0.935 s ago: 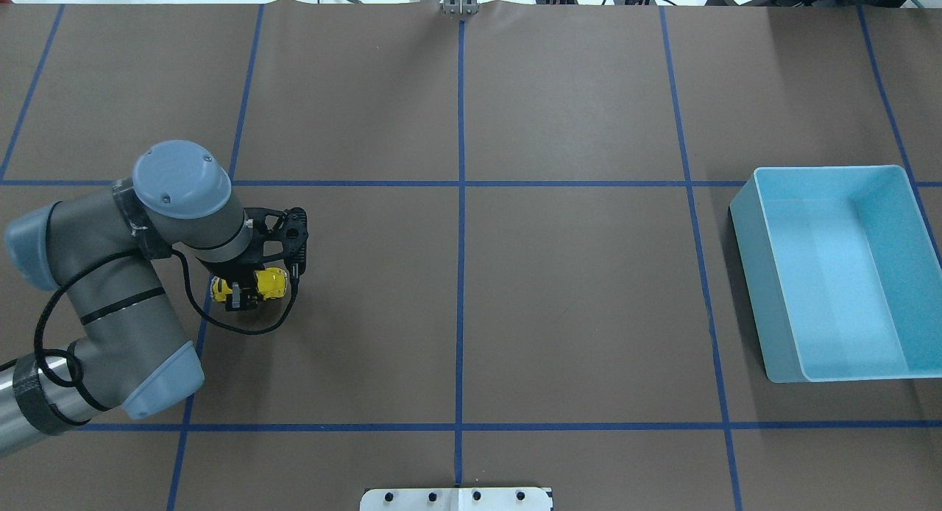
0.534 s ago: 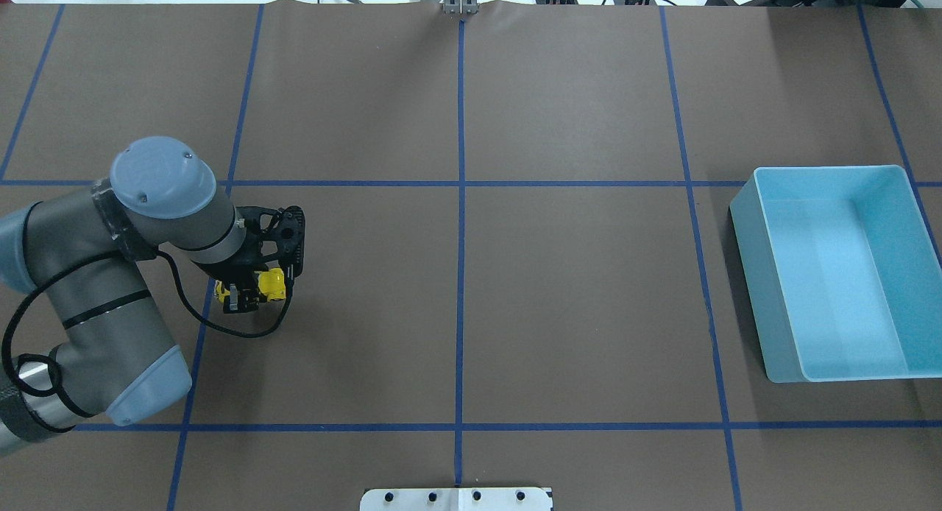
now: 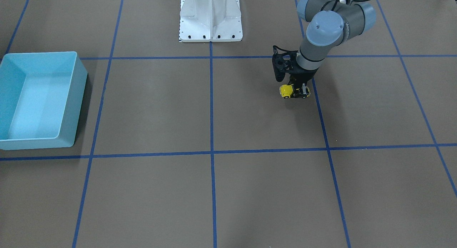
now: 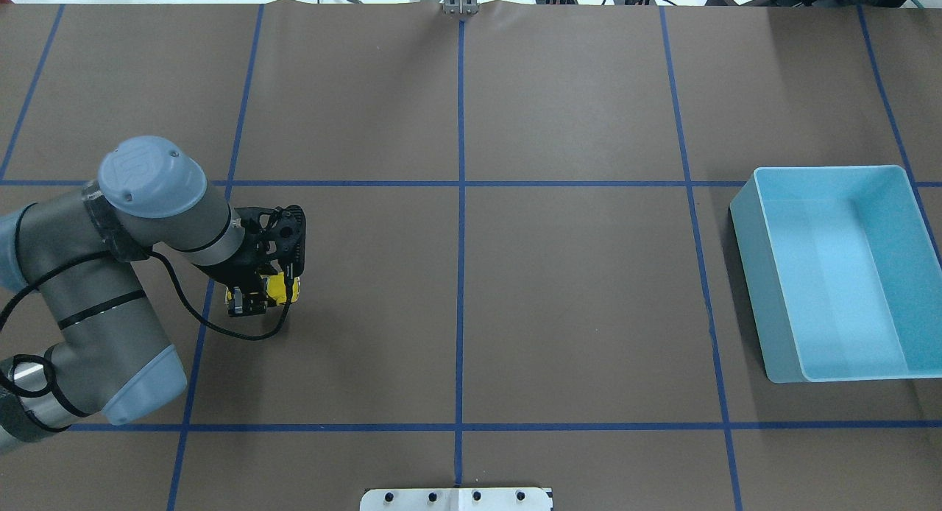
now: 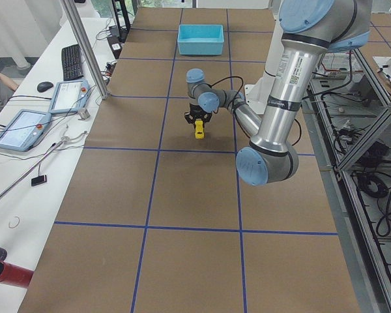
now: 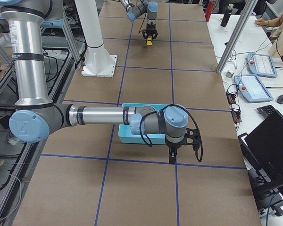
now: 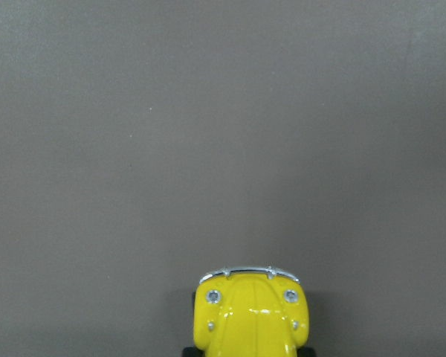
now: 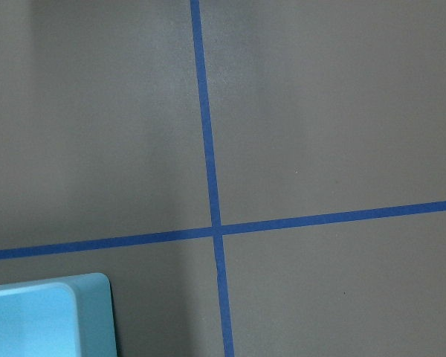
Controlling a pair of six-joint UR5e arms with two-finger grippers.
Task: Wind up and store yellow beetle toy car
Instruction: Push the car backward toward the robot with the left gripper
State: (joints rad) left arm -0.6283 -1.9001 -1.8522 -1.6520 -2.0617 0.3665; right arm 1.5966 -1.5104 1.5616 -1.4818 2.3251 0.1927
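Observation:
The yellow beetle toy car (image 4: 282,289) is held just above the brown table mat at the left, wheels down. My left gripper (image 4: 248,302) reaches straight down and is shut on the car's body, its fingers hiding the middle part. From across the table the car (image 3: 286,91) pokes out to the left of the left gripper (image 3: 298,93). The left wrist view shows only the car's (image 7: 251,318) nose and chrome bumper at the bottom edge. My right gripper (image 6: 172,157) hangs beside the light-blue bin (image 6: 132,137) and shows in the right side view alone; I cannot tell whether it is open or shut.
The light-blue bin (image 4: 765,290) sits far off at the right side of the table, with nothing visible inside it. Blue tape lines (image 4: 461,275) cross the mat. The robot's white base plate (image 3: 210,30) lies at the table's near-robot edge.
My left gripper and the car have moved a little to the right and toward the robot, while the arm's upper joints swung to the left. The grip is unchanged.

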